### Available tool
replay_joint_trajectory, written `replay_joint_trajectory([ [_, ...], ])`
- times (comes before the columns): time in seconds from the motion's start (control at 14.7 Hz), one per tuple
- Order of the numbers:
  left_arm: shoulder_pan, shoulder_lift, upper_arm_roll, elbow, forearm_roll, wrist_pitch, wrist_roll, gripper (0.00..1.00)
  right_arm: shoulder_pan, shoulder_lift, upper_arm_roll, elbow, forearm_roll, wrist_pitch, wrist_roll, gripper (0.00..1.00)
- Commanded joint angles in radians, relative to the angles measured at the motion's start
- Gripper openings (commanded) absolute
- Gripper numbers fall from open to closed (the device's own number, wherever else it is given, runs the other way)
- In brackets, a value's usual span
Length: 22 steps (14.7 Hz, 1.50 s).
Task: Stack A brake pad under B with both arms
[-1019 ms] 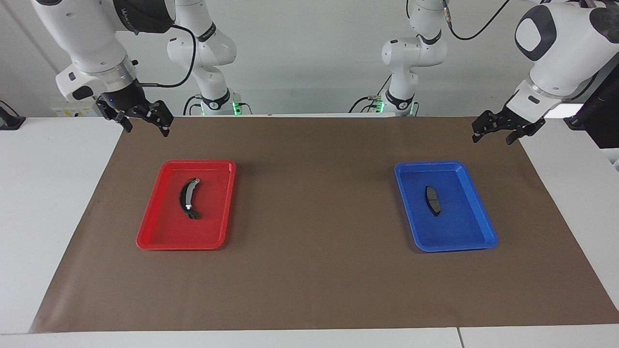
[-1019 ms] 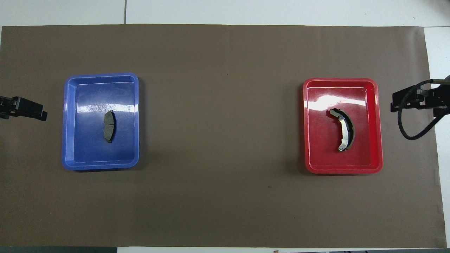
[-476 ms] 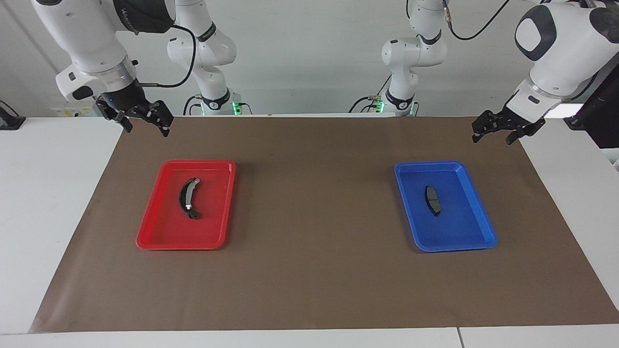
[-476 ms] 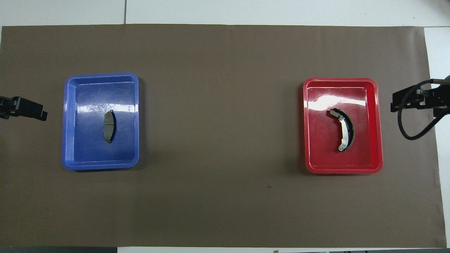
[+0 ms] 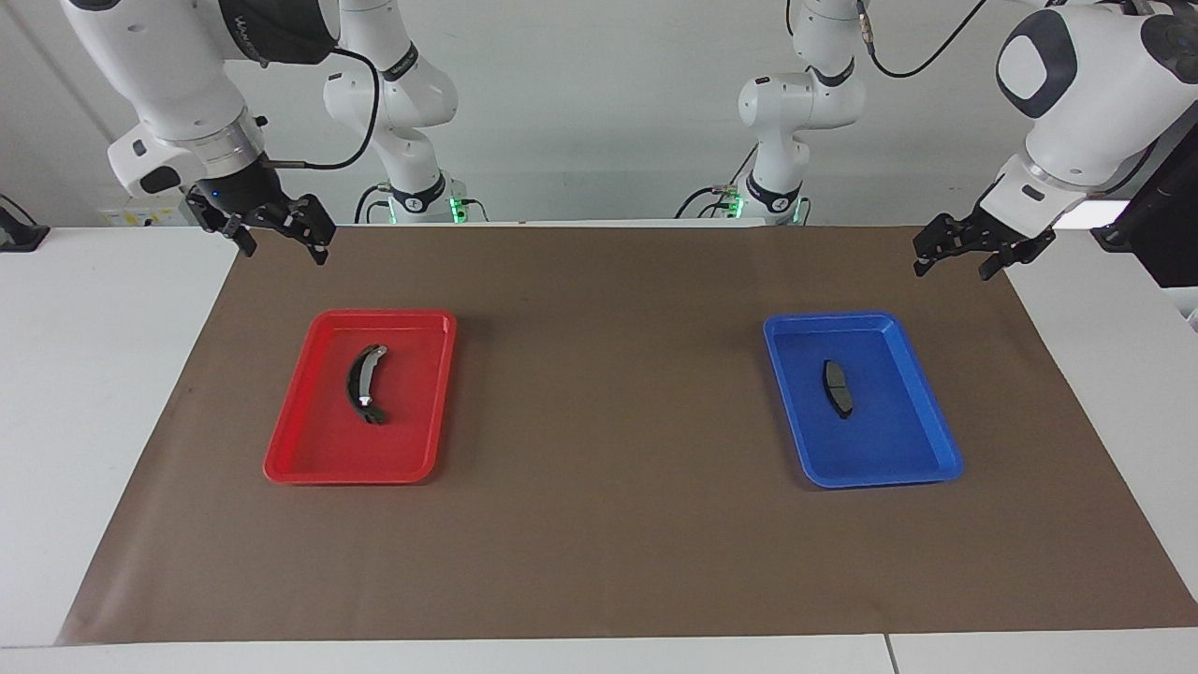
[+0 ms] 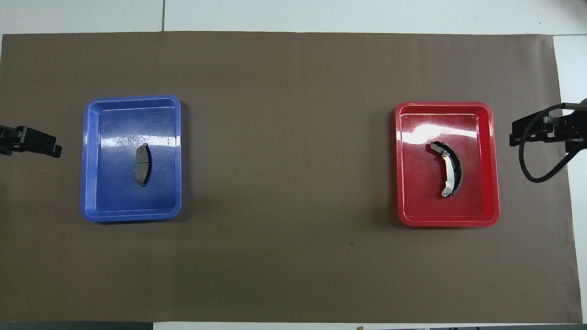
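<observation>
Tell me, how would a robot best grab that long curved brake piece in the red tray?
Probably from straight above, fingers closing across the narrow middle of the curved brake piece. It lies flat in the red tray, with floor showing all around, so a side approach would meet the rim. The right gripper hangs open over the mat's edge nearest that tray.

Both arms: glossy white rounded shells, dark grey joint caps, silver metal wrist ring. Left gripper: black, two slim fingers, white flange above. Right gripper: black, bulkier, black cable looping from wrist. Dark band with white lettering on right arm. Green lights at both bases.
</observation>
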Motion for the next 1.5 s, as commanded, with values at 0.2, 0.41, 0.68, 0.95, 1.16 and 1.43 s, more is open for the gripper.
replay_joint_trajectory([
  [0.2, -0.002, -0.028, -0.004, -0.032, 0.010, 0.021, -0.014, 1.00, -0.005, -0.004, 0.001, 0.004, 0.000, -0.008, -0.018, 1.00],
  [0.41, -0.013, -0.029, -0.006, -0.036, 0.010, 0.024, -0.016, 1.00, -0.005, -0.004, 0.001, 0.004, 0.000, -0.008, -0.016, 1.00],
  [0.68, -0.014, -0.080, -0.009, -0.210, 0.010, 0.252, -0.008, 0.97, -0.005, -0.004, 0.003, 0.004, 0.000, -0.008, -0.018, 1.00],
  [0.95, -0.038, -0.056, -0.013, -0.408, 0.010, 0.525, -0.008, 0.97, -0.005, -0.004, 0.001, 0.004, 0.000, -0.008, -0.019, 1.00],
  [1.16, -0.069, 0.009, -0.013, -0.520, 0.010, 0.687, -0.012, 0.97, -0.005, -0.004, 0.001, 0.004, 0.000, -0.008, -0.021, 1.00],
  [1.43, -0.088, 0.081, -0.013, -0.617, 0.010, 0.880, -0.063, 0.96, -0.005, -0.004, 0.001, 0.002, 0.000, -0.008, -0.021, 1.00],
])
